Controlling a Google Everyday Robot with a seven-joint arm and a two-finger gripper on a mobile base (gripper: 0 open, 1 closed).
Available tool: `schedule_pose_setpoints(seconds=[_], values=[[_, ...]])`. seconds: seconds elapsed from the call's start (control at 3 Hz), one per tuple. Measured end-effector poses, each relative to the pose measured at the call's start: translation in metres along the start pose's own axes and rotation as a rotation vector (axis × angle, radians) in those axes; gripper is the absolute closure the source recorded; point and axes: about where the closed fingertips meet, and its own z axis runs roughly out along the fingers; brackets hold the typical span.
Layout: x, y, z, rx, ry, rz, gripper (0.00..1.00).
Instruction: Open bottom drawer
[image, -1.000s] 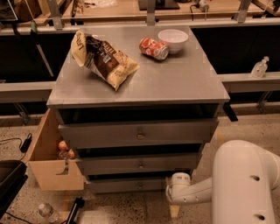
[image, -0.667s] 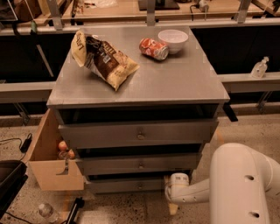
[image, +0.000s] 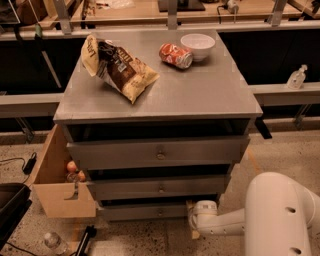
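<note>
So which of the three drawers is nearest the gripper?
The bottom drawer, the one with the lowest and narrowest front. The gripper sits low beside its right end, below the level of the other two.

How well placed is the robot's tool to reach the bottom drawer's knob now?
Probably yes: the tool sits low beside the right end of the bottom drawer, and nothing shows between it and the knob.

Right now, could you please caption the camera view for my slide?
Gripper low by the bottom drawer's right end; chip bag, can and bowl atop the cabinet.
</note>
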Motion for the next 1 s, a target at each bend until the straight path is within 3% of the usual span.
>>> schedule_pose_setpoints(seconds=[1.0], values=[[-0.0075,-0.0032,0.0159,0.009,-0.045,-0.014,0.84]])
